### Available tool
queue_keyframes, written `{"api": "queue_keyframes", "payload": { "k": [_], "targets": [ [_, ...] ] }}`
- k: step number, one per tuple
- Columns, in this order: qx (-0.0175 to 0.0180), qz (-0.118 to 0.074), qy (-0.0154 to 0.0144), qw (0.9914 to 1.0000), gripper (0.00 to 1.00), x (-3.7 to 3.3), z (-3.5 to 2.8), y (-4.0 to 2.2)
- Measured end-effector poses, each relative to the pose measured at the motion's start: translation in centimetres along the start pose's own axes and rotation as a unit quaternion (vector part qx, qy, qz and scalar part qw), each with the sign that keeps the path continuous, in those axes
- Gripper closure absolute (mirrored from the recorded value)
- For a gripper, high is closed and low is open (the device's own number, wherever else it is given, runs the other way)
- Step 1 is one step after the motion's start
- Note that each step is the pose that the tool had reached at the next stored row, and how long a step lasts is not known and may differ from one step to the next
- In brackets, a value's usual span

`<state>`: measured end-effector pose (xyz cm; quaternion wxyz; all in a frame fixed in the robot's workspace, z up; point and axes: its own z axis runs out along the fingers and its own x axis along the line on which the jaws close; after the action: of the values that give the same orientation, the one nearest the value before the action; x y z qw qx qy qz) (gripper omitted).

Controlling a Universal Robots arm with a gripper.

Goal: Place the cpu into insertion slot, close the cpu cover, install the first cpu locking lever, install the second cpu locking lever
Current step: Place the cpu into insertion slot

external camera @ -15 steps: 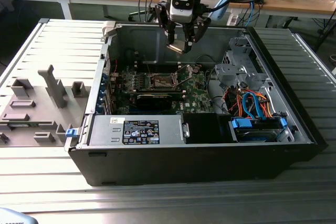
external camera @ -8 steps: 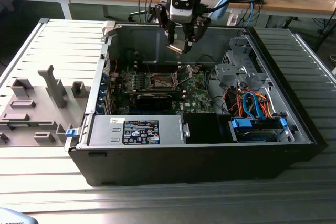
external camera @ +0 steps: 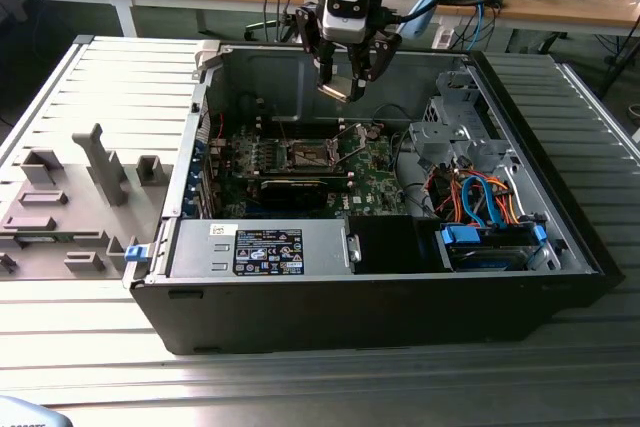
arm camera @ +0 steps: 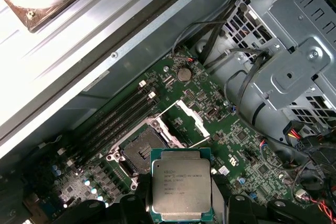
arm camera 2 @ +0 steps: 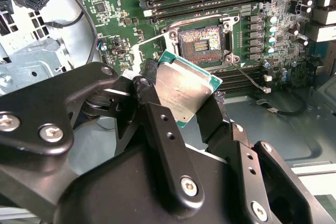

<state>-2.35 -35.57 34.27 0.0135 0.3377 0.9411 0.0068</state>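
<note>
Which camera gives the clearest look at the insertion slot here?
The second wrist view: the insertion slot lies uncovered, its dark centre in plain sight beyond the cpu held in the claw. The first wrist view shows the slot at a slant beside the cpu. The exterior view shows it from afar.

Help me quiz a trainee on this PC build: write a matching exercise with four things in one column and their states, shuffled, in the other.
Things:
1. cpu
2. slot
3. cover
4. tool

States:
A. empty, dark centre bare
B. gripped, in the air
C. swung open
D. shut on the cpu

Pairs: 1-B, 2-A, 3-C, 4-D
</note>
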Motion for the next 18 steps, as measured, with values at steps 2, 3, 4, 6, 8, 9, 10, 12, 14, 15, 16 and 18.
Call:
{"api": "queue_keyframes", "payload": {
  "k": [2, 3, 4, 6, 8, 9, 10, 12, 14, 15, 16, 18],
  "targets": [
    [0.0000, 0.001, 0.0000, 1.00000, 0.45, 0.00, 0.00, 0.00],
    [0.0000, 0.001, 0.0000, 1.00000, 0.45, 0.00, 0.00, 0.00],
    [0.0000, 0.001, 0.0000, 1.00000, 0.45, 0.00, 0.00, 0.00],
    [0.0000, 0.001, 0.0000, 1.00000, 0.45, 0.00, 0.00, 0.00],
    [0.0000, 0.002, -0.0001, 1.00000, 0.45, 0.00, 0.00, 0.00],
    [0.0000, 0.002, -0.0001, 1.00000, 0.45, 0.00, 0.00, 0.00],
    [0.0000, 0.003, -0.0001, 1.00000, 0.45, 0.00, 0.00, 0.00],
    [0.0001, 0.003, -0.0001, 1.00000, 0.45, 0.00, 0.00, 0.00],
    [0.0001, 0.003, -0.0001, 0.99999, 0.45, 0.00, 0.00, 0.00],
    [0.0001, 0.004, -0.0001, 0.99999, 0.45, 0.00, 0.00, 0.00],
    [0.0001, 0.004, -0.0001, 0.99999, 0.45, 0.00, 0.00, 0.00],
    [0.0001, 0.004, -0.0001, 0.99999, 0.45, 0.00, 0.00, 0.00]
  ]
}}
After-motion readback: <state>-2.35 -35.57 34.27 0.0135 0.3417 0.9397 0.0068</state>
